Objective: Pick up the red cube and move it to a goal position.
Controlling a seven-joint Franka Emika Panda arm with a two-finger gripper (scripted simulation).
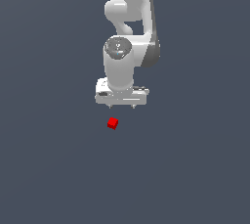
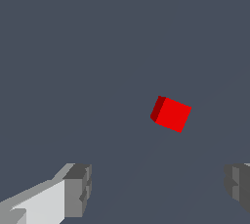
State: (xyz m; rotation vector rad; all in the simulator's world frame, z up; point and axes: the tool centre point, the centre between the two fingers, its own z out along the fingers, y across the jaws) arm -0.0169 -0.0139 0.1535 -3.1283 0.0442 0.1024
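One white robot arm hangs over a plain dark blue-grey counter, and nothing else is in the scene but a single small red cube. Going from the exterior view's left to its right: bare counter, then the cube, then the gripper, whose middle sits slightly to the right of the cube and above it, with more bare counter beyond. The cube lies on the counter, untouched, a little ahead of the hand. In the wrist view the two grey fingers are spread wide with clear space between them, holding nothing, and the cube sits turned at an angle to them. The likely risk is a poor grasp: because the cube is rotated and not centred between the fingers, a straight descent could land one finger on it or nudge it aside. The counter is flat, featureless and evenly lit. No walls, furniture or goal marker can be seen.
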